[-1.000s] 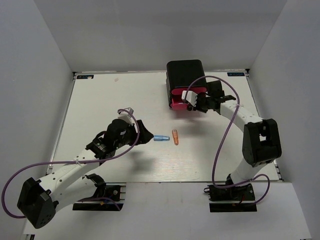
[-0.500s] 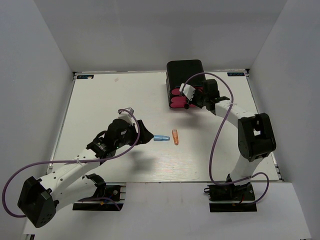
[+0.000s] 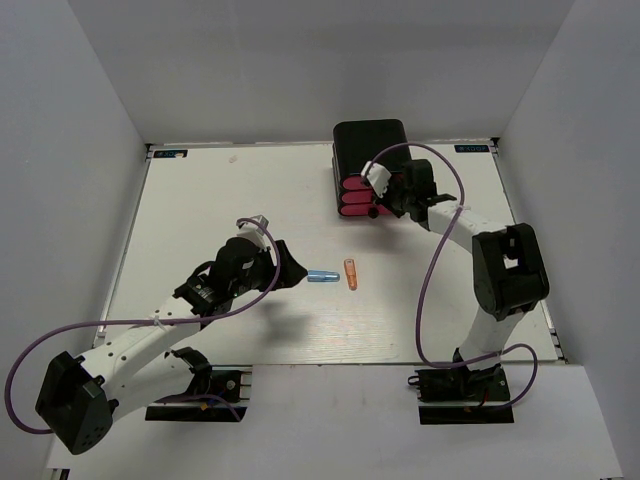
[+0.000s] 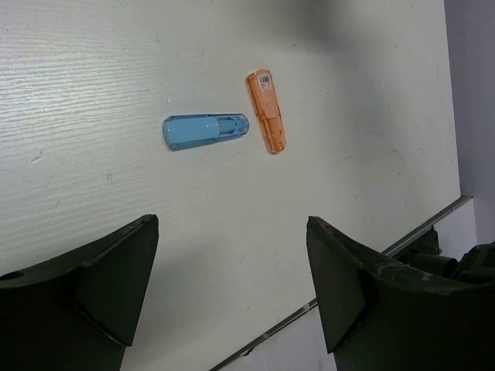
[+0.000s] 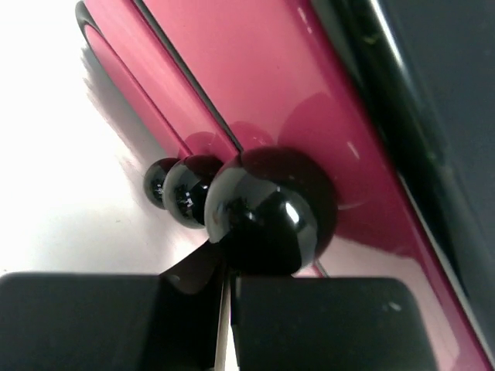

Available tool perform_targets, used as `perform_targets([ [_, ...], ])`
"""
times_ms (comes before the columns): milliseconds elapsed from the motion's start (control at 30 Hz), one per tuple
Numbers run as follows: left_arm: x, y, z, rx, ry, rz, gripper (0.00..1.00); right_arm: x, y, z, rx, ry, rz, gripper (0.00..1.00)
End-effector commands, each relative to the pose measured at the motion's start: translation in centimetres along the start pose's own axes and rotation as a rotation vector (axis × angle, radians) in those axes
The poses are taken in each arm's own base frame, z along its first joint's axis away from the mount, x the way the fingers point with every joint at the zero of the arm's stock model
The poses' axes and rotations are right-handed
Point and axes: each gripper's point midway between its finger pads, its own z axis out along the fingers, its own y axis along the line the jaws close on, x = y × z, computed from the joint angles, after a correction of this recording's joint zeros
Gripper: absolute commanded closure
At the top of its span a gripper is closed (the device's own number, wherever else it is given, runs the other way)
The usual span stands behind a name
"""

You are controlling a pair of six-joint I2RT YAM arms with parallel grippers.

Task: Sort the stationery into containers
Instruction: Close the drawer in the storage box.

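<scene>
A short light-blue cylinder [image 3: 321, 277] and a short orange cylinder [image 3: 350, 273] lie side by side on the white table. In the left wrist view the blue one [image 4: 204, 131] and the orange one [image 4: 266, 110] lie just ahead of the fingers. My left gripper [image 3: 295, 270] is open and empty [image 4: 232, 232], just left of the blue cylinder. The black cabinet [image 3: 370, 140] stands at the back, its three pink drawers [image 3: 352, 197] pushed in. My right gripper [image 3: 385, 200] is shut [image 5: 229, 282], its tips against the nearest black knob [image 5: 269, 212]. The sticks and the pen are out of view.
The table's near edge [image 4: 363, 259] runs close behind the left fingers. The two other knobs [image 5: 182, 189] line up beyond the nearest one. Grey walls enclose the table on three sides.
A pink drawer that stood pulled out is now pushed in flush; my right gripper moved toward the cabinet with it. The left arm and both cylinders have not moved.
</scene>
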Motion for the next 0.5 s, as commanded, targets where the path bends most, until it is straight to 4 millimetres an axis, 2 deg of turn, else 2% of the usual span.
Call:
perform_targets([
  [0,-1.2,-0.8,-0.5,0.010,-0.035,0.004,0.13,-2.3,0.6,-1.8,-0.018,-0.077,0.053,1.00],
  [33,-1.4,-0.9,-0.7,0.016,-0.042,0.004,0.13,-2.5,0.8,-2.4,-0.021,-0.093,0.068,1.00],
  [133,-1.2,-0.8,-0.6,0.016,-0.042,0.004,0.13,-1.6,3.2,-3.1,-0.056,-0.101,0.141,1.00],
  [167,-1.2,-0.8,-0.6,0.016,-0.042,0.004,0.13,-0.7,4.5,-3.3,-0.083,-0.095,0.172,0.91],
  [200,-1.0,-0.6,-0.4,0.010,-0.035,0.004,0.13,-0.6,5.0,-3.4,-0.086,-0.100,0.243,0.82],
  [233,-1.0,-0.6,-0.4,0.010,-0.035,0.004,0.13,-0.7,5.5,-3.5,-0.102,-0.113,0.272,0.78],
  [267,-1.0,-0.6,-0.4,0.010,-0.035,0.004,0.13,0.1,6.8,-3.6,-0.123,-0.099,0.308,0.69],
  [333,-1.0,-0.6,-0.4,0.010,-0.035,0.004,0.13,-0.2,7.6,-3.5,-0.134,-0.114,0.417,0.60],
  [367,-0.9,-0.5,-0.4,0.004,-0.028,0.004,0.13,0.7,8.6,-3.5,-0.152,-0.099,0.450,0.51],
  [467,-0.9,-0.5,-0.6,0.005,-0.029,0.004,0.13,0.3,8.2,-2.9,-0.110,-0.099,0.574,0.39],
])
